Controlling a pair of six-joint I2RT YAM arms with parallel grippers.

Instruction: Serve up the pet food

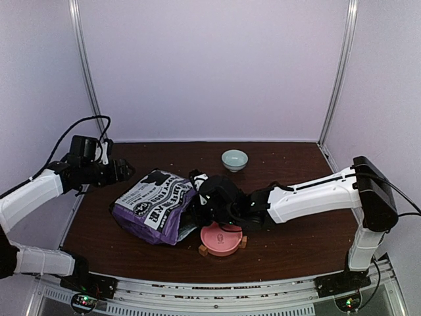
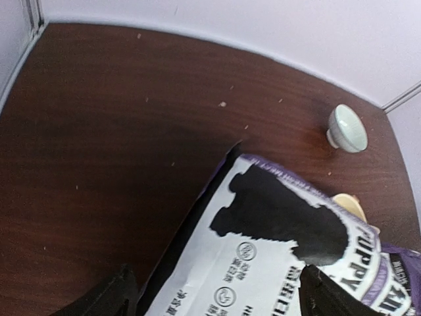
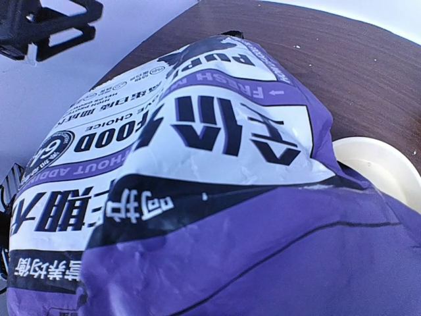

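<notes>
Pet food cannot be seen; purple-and-white bag (image 1: 154, 207) lies on the bench (image 1: 296, 250); left pincer (image 1: 123, 171) hangs spread beside it; right pincer (image 1: 205, 197) at its mouth, grip unclear.

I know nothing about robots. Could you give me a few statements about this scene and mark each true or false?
1. The purple-and-white bag lies flat on the table. True.
2. The pale green bowl sits inside the pink dish. False: it stands apart, nearer the back wall.
3. The left end effector is clamped on the bag. False: its fingers are spread open.
4. The right arm reaches to the bag's end beside the pink dish. True.
</notes>
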